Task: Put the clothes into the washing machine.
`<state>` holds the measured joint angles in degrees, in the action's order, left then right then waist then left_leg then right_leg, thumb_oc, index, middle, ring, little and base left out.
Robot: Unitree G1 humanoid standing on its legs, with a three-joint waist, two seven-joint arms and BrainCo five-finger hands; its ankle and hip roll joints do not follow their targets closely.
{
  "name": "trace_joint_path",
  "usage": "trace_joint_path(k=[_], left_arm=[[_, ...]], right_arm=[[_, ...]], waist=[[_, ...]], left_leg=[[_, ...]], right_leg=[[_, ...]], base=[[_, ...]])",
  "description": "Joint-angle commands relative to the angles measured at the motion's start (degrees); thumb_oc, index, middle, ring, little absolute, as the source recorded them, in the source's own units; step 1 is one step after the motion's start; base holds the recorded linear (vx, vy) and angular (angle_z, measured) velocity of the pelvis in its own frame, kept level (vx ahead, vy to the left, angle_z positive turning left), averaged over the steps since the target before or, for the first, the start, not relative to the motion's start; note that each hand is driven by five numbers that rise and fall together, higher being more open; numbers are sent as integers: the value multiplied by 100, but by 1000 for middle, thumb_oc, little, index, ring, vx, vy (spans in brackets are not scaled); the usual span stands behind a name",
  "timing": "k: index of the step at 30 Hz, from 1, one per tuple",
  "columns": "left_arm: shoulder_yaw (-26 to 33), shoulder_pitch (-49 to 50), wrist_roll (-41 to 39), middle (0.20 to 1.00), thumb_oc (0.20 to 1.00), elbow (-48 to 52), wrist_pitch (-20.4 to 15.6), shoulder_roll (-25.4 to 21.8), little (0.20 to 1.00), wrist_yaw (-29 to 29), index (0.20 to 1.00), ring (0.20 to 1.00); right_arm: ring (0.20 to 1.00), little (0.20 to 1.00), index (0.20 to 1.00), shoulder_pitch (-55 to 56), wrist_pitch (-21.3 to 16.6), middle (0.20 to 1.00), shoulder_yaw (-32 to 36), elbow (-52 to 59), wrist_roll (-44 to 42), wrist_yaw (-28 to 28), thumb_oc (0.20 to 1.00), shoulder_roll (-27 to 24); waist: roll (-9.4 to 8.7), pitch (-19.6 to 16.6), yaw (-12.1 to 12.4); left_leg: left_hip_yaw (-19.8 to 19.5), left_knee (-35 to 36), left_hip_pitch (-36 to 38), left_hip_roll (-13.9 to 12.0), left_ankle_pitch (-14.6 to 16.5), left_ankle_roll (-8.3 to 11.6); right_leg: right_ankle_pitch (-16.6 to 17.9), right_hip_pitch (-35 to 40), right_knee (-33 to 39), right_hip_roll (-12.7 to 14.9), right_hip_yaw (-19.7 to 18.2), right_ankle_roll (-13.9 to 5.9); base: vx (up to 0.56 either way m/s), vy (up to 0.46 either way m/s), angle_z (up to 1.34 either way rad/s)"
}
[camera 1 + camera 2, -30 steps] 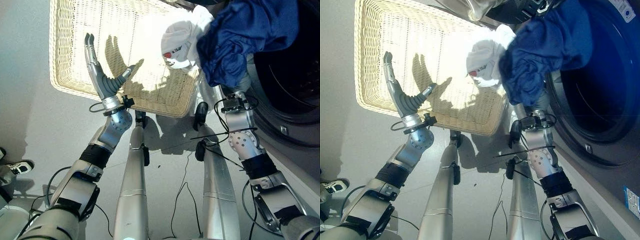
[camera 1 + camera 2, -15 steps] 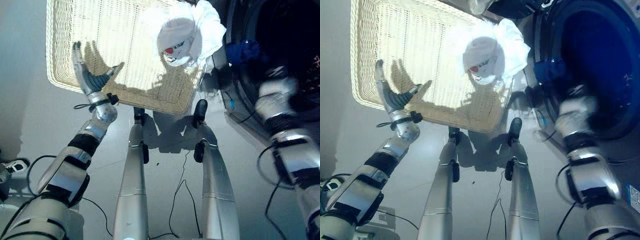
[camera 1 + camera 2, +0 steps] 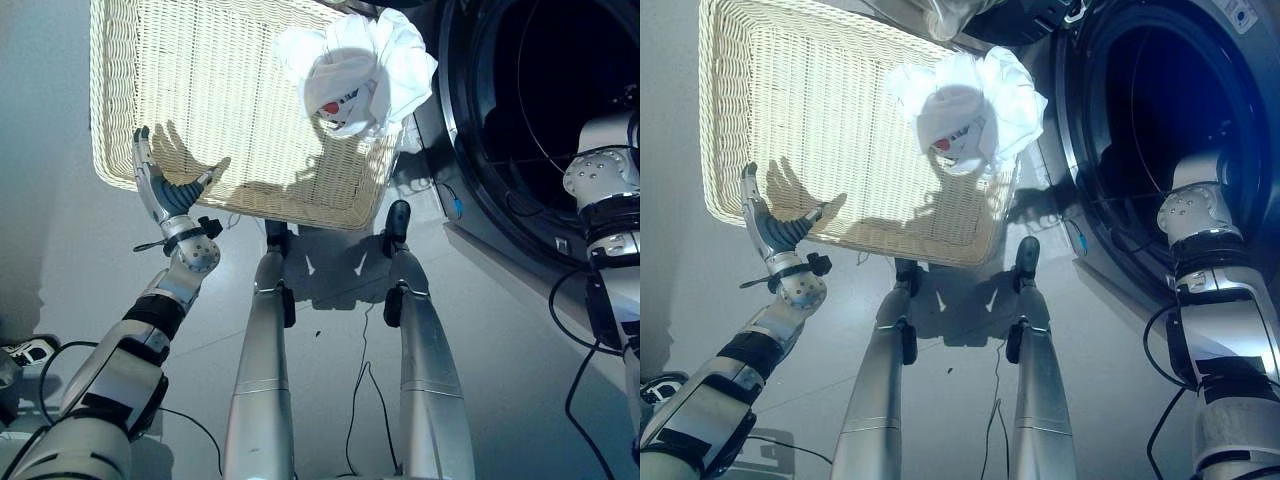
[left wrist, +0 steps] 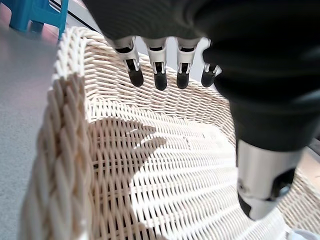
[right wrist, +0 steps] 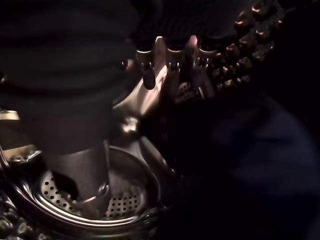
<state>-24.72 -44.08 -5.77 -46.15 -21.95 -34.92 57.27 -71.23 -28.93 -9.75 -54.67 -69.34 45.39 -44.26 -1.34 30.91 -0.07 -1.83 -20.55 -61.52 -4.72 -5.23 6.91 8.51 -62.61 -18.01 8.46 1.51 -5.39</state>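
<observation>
Silver fingers [image 4: 159, 75] straight over basket [image 4: 65, 150]

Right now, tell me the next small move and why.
Probably draw the right hand back out of the washing machine: its fingers look straight inside the drum, and a dark blue garment seems to lie loose beside it. A white garment waits on the wicker basket, the left hand open at its rim.
</observation>
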Motion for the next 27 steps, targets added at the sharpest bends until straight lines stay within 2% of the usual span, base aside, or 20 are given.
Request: trace_joint_path(k=[1,2,4,6,7,8,10,12,18,21,27], left_arm=[[222,-43,-62,1000,1000,-157,-244,36,1000,-5,1000,1000],[238,-39,-77,1000,1000,-163,-249,34,1000,-23,1000,1000],[242,-60,-70,1000,1000,-178,-270,24,1000,-57,1000,1000],[234,-68,-73,1000,1000,-167,-271,18,1000,-70,1000,1000],[234,-68,-73,1000,1000,-167,-271,18,1000,-70,1000,1000],[215,-144,-60,1000,1000,-127,-243,-19,1000,-129,1000,1000],[190,-181,-101,1000,1000,-85,-233,-72,1000,-204,1000,1000],[159,-210,-134,1000,1000,-49,-227,-121,1000,-334,1000,1000],[90,-331,-183,1000,1000,-16,-241,-161,1000,-602,1000,1000],[106,-386,-203,1000,1000,-6,-247,-120,1000,-622,1000,1000],[138,-482,-91,1000,1000,1,-238,42,1000,-529,1000,1000]], right_arm=[[1000,1000,1000,-94,-135,1000,-92,-109,483,258,1000,-933],[1000,1000,1000,-94,98,1000,-107,-159,568,363,1000,-945],[1000,1000,1000,-95,811,1000,-217,-402,781,354,1000,-1008],[1000,1000,1000,-118,1205,1000,-322,-503,974,270,1000,-1061],[1000,1000,1000,-118,1205,1000,-322,-503,974,270,1000,-1061],[1000,1000,1000,-266,2331,1000,-764,-832,1491,41,1000,-1197],[1000,1000,1000,-372,2761,1000,-1045,-955,1930,-85,1000,-1270],[1000,1000,1000,-409,2994,1000,-1212,-973,2293,-208,1000,-1265],[1000,1000,1000,-520,3180,1000,-1537,-629,3130,-274,1000,-1091],[1000,1000,1000,-456,3299,1000,-1714,-103,4027,-109,1000,-897],[1000,1000,1000,-252,3434,1000,-1872,881,5003,337,1000,-562]], waist=[[97,-111,6],[96,-111,1],[83,-111,4],[77,-111,7],[77,-111,7],[51,-111,28],[42,-111,44],[35,-111,53],[68,-111,63],[99,-111,50],[142,-111,8]], left_leg=[[-55,125,262,467,312,-246],[-49,130,268,459,313,-242],[-36,143,278,448,303,-239],[-35,137,277,444,295,-238],[-35,137,277,444,295,-238],[-54,141,260,448,274,-245],[-75,145,244,444,261,-251],[-87,128,228,448,264,-258],[-77,181,212,457,266,-278],[-45,202,196,457,257,-270],[0,235,139,450,259,-255]], right_leg=[[-146,126,-199,-429,600,-128],[-153,136,-193,-432,596,-127],[-149,159,-171,-437,593,-131],[-144,165,-169,-436,591,-132],[-144,165,-169,-436,591,-132],[-114,172,-134,-434,600,-130],[-112,164,-139,-440,606,-125],[-109,158,-147,-446,615,-127],[-129,123,-147,-437,639,-132],[-155,81,-167,-427,630,-132],[-218,1,-194,-405,614,-146]], base=[[0,0,0],[0,0,0],[0,0,0],[0,0,0],[0,0,0],[-12,-32,1],[-10,-45,-1],[-3,-46,-1],[0,-6,0],[0,0,0],[-7,6,-2]])
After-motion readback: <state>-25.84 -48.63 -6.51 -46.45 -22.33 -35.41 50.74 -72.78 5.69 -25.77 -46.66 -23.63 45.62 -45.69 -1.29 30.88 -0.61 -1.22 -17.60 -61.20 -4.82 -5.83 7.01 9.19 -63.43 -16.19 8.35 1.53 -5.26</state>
